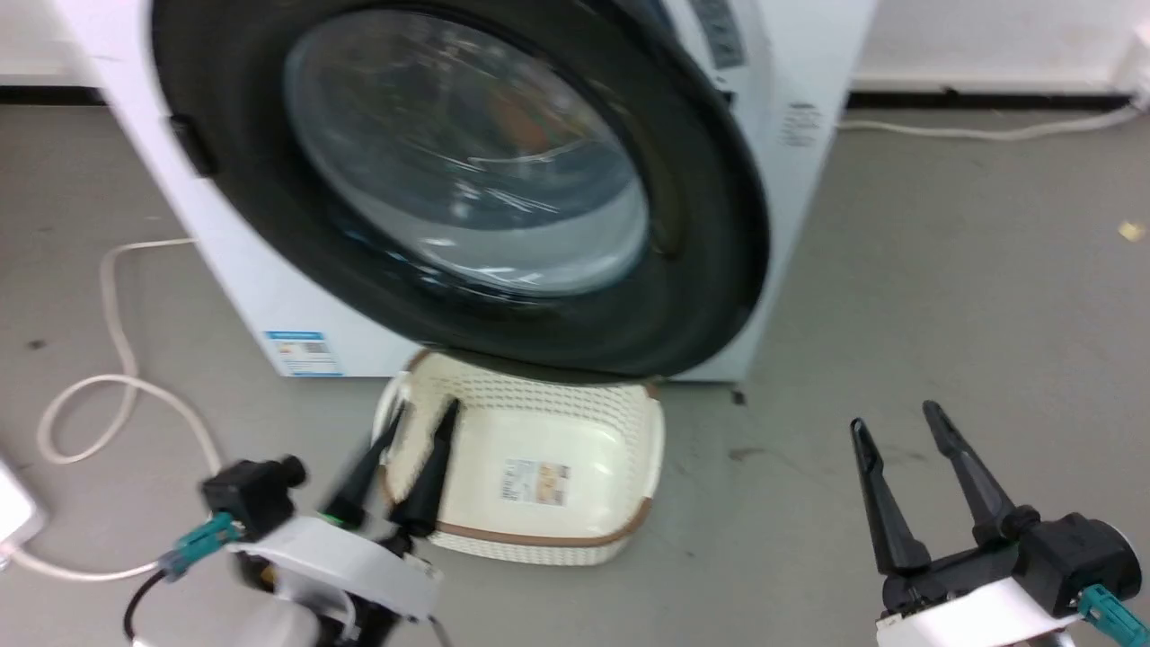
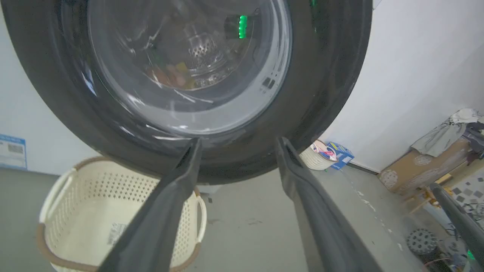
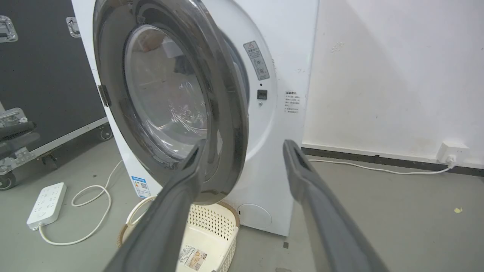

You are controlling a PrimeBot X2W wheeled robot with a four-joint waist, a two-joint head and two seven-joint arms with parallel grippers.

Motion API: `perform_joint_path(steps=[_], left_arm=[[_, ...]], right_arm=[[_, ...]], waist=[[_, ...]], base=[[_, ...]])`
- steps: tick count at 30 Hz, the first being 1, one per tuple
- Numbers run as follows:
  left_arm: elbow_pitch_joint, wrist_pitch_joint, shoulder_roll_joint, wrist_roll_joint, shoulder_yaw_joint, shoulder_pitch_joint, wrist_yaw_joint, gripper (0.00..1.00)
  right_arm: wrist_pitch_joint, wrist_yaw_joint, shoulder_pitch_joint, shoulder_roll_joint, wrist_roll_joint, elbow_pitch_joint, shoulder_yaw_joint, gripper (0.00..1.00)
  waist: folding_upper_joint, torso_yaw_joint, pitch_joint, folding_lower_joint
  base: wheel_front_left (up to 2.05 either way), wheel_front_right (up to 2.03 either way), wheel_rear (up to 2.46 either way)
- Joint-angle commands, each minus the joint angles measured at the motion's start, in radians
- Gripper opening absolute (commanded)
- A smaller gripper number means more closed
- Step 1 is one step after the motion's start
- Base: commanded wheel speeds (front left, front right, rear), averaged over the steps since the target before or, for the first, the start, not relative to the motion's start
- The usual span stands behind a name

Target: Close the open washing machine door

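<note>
Left tool (image 1: 424,409), basket (image 1: 539,395) beneath door (image 1: 710,225), perhaps touching

The washing machine door (image 1: 458,180) is cut off at top.

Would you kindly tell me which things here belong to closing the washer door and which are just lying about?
For the job: washing machine door, washing machine.
Lying about: cream basket, power strip, white cable.

the washing machine door (image 1: 692,234) stands before the washing machine (image 1: 296,310); the basket (image 1: 548,422) sits on the floor (image 1: 943,314) under the door's lower edge; a cable (image 1: 115,305) lies left of it
</note>
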Motion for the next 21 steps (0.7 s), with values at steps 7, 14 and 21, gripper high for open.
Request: perform_joint_path(steps=[7, 14, 21], left_arm=[[-0.198, -0.007, -0.051, 0.543, 0.163, 0.129, 0.135, 1.00], [-0.228, -0.007, -0.122, 0.726, 0.218, 0.233, 0.181, 1.00], [-0.210, -0.007, -0.182, 0.786, 0.251, 0.232, 0.174, 1.00]], right_arm=[[-0.004, 0.001, 0.021, -0.023, 0.007, -0.005, 0.019, 1.00], [-0.004, 0.001, 0.020, -0.054, 0.017, 0.024, 0.065, 0.32], [0.017, 0.001, -0.059, -0.126, 0.020, 0.050, 0.084, 0.00]], waist=[[-0.0001, 0.114, -0.051, 0.0001], [-0.0001, 0.161, -0.037, 0.0001], [-0.0001, 0.206, 0.031, 0.0001]], base=[[0.00, 0.00, 0.00], [0.00, 0.00, 0.00], [0.00, 0.00, 0.00]])
